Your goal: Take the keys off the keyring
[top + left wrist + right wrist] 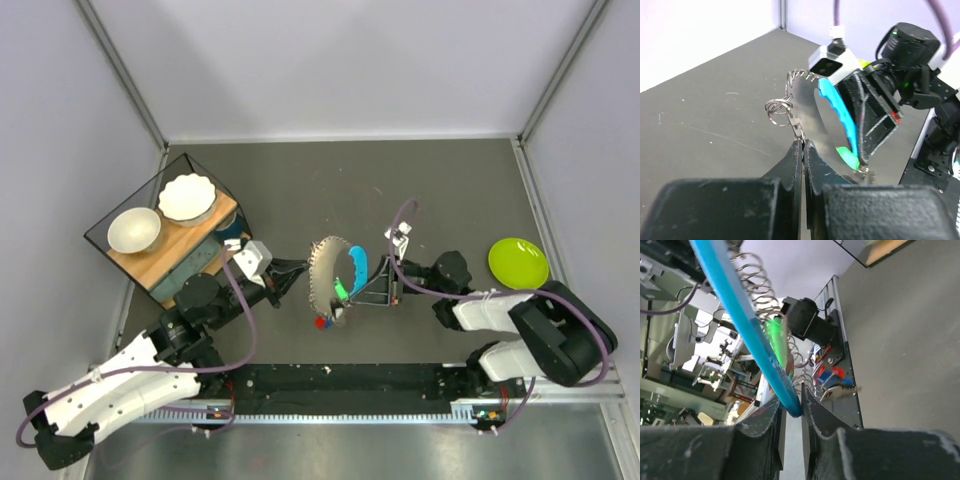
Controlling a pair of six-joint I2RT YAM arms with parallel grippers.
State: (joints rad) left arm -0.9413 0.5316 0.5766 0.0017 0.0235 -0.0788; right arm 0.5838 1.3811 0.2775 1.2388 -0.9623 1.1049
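The key bunch hangs between my two grippers above the dark table. It has a silver disc [326, 268] edged by a wire coil [758, 281], a cyan tag [357, 267], a green tag [341, 290], and small red and blue-headed keys [322, 322] dangling below. In the left wrist view, the keyring [777, 106] shows as small split rings at the disc's edge. My left gripper [802, 142] is shut on a metal link just under those rings. My right gripper [793, 407] is shut on the lower edge of the cyan tag [738, 315].
A glass-sided wooden box [190, 262] with two white bowls stands at the left. A lime-green plate [518, 263] lies at the right. A black rail [340, 385] runs along the near edge, and grey walls close in the table.
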